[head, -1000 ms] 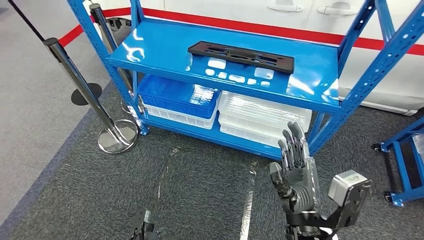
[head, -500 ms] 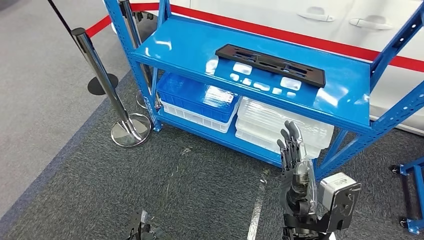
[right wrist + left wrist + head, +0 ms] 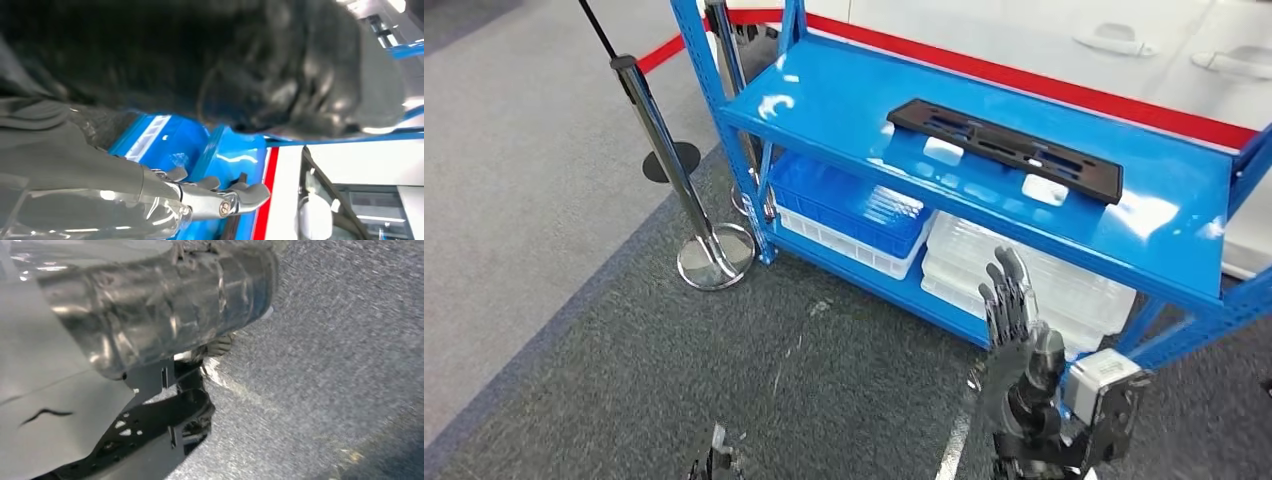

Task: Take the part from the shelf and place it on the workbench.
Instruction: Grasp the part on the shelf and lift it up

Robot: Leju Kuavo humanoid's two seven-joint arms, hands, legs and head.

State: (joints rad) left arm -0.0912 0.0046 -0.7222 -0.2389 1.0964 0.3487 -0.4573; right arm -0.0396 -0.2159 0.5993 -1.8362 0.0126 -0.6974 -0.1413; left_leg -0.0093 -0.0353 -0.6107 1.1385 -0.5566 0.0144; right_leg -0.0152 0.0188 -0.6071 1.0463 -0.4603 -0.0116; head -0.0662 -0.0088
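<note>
Far left: chrome stanchion post (image 3: 664, 140) on a round base, standing on grey carpet (image 3: 544, 300) just beside the blue shelf (image 3: 1184, 190). Low at the bottom edge, a sliver of the left hand (image 3: 717, 462); cannot tell whether open or clenched. On the lower level, a blue crate (image 3: 849, 205) stacked on a white one, contents unclear; beside it, stacked clear plastic trays (image 3: 1064, 285). On the top level, the long black part (image 3: 1005, 149), lying flat, untouched. Below it, the right hand (image 3: 1014, 345) raised in front of the shelf, fingers extended and apart, grasping nothing, well short of the part.
</note>
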